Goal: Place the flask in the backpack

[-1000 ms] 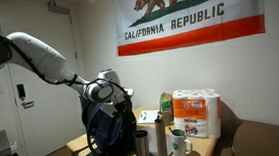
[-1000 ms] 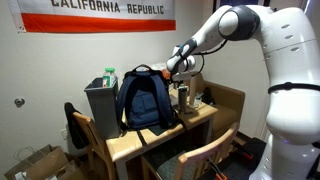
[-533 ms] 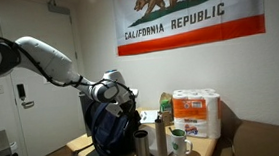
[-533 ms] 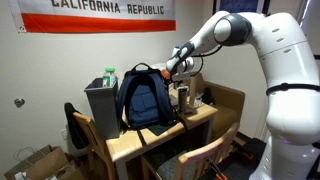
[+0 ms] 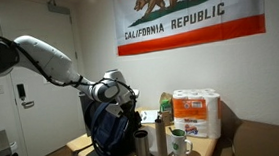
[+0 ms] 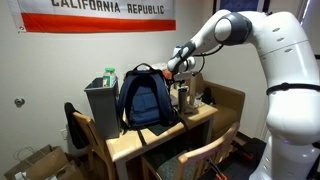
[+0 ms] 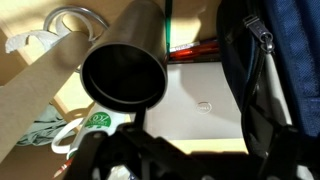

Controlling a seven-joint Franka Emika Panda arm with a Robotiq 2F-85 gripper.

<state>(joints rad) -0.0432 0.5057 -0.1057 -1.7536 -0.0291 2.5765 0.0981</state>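
Observation:
The backpack (image 5: 107, 128) (image 6: 146, 99) stands upright on the table, dark navy with straps, and its edge fills the right of the wrist view (image 7: 272, 70). The flask (image 5: 141, 147), a slim dark cylinder, stands just beside it. In the wrist view I look down on the flask's dark top (image 7: 125, 72). My gripper (image 5: 118, 90) (image 6: 177, 63) hovers by the backpack's top, above the flask. In the wrist view its jaws (image 7: 165, 165) are a dark shape at the bottom, spread apart and holding nothing.
A lighter silvery cylinder (image 5: 162, 141) and a white mug (image 5: 182, 144) (image 7: 75, 130) stand next to the flask. A silver laptop (image 7: 205, 100) lies flat by the backpack. A paper towel pack (image 5: 195, 113), a green carton (image 5: 166, 106) and a grey bin (image 6: 100, 103) are nearby.
The arm shifted slightly, carrying the gripper a little toward the flask side of the backpack top; over the last half second it has kept moving.

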